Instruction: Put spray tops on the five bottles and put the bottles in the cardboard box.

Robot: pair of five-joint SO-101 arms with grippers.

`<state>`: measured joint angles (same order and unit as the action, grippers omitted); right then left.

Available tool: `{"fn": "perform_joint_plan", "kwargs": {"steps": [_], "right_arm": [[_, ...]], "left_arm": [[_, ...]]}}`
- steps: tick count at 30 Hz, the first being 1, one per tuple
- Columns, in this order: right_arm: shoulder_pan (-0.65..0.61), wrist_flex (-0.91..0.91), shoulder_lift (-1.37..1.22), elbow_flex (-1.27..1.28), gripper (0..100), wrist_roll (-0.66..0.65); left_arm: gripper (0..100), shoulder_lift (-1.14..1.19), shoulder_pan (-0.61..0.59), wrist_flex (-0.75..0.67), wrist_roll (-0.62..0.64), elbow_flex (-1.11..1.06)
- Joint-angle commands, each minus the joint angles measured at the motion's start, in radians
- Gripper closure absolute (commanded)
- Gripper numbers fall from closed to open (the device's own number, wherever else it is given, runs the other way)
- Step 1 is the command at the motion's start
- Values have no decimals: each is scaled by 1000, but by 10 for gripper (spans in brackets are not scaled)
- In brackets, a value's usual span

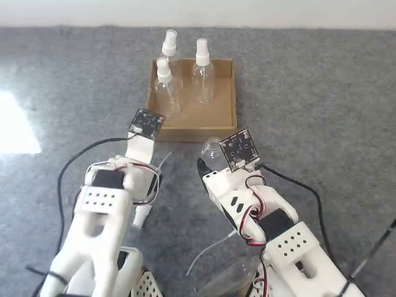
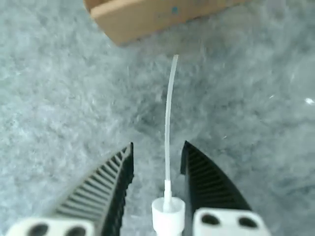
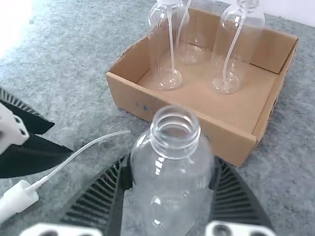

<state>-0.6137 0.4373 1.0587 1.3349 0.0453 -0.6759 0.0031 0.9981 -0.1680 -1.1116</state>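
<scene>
My right gripper (image 3: 172, 169) is shut on a clear, uncapped bottle (image 3: 170, 167), held upright just in front of the cardboard box (image 3: 130, 96). In the high view this bottle (image 1: 212, 146) stands at the box's (image 1: 192, 132) front wall. My left gripper (image 2: 157, 150) is partly open around a white spray top (image 2: 168, 212) whose thin tube (image 2: 170, 113) points toward the box (image 2: 147, 17). The right wrist view has that spray top (image 3: 17, 196) level beside the bottle, its tube tip close to the neck. Three capped bottles (image 1: 167, 93) stand inside the box.
Grey carpet-like cloth covers the table. The white spray top (image 1: 141, 216) lies under the left arm. Another clear bottle (image 1: 229, 275) with a tube lies near the front edge between the arm bases. Cables trail beside both arms.
</scene>
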Motion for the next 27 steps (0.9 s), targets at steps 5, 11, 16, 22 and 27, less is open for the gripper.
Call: {"fn": "perform_joint_plan", "kwargs": {"steps": [5,11,16,22,27], "right_arm": [[15,1,12,-77,854,-17],[15,1,13,-77,854,-17],[15,1,13,-77,854,-17],[15,1,13,-77,854,-17],[15,1,15,-77,854,-17]], "left_arm": [[852,157,5,-20,-11,116],[852,250,3,-20,-11,157],[871,321,3,-20,-11,191],[939,393,9,-20,-43,226],[942,431,6,-20,-52,246]]}}
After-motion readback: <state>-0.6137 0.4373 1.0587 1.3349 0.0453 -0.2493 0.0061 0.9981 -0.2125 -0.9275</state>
